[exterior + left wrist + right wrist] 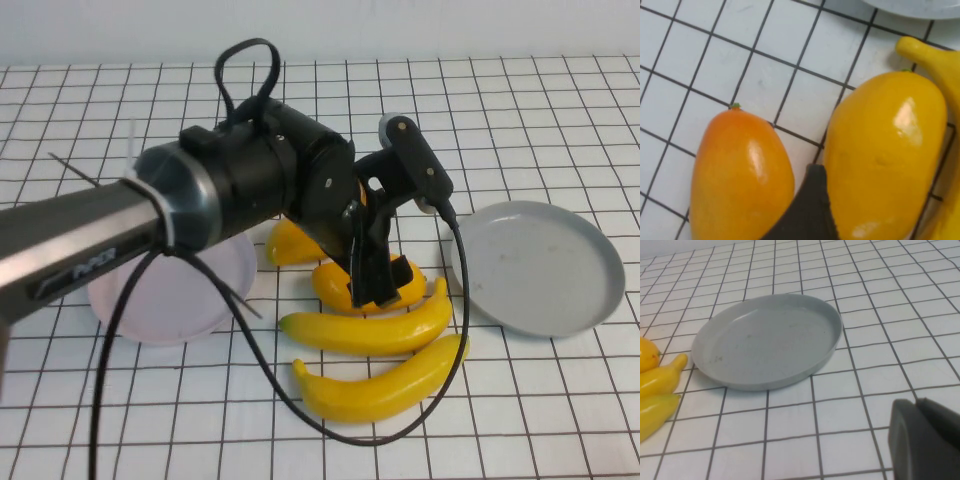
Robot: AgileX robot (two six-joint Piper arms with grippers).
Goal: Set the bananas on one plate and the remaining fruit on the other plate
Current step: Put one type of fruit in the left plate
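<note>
Two yellow bananas (370, 330) (385, 385) lie side by side on the table in front of the mangoes. One orange-yellow mango (288, 243) lies by the pink plate (160, 300). The second mango (335, 288) lies under my left gripper (378, 288). In the left wrist view one dark finger (807, 212) sits between the orange mango (740, 175) and the yellow mango (885, 150), and the open jaws straddle the yellow one. The grey-blue plate (540, 265) is bare on the right. My right gripper (916, 402) is shut, low over the table near that plate (765, 342).
The left arm's body and its black cable (460, 330) hang over the centre and loop past the bananas. The table is a white grid sheet. Banana tips (662, 375) and a mango edge (645, 355) show beside the grey-blue plate in the right wrist view.
</note>
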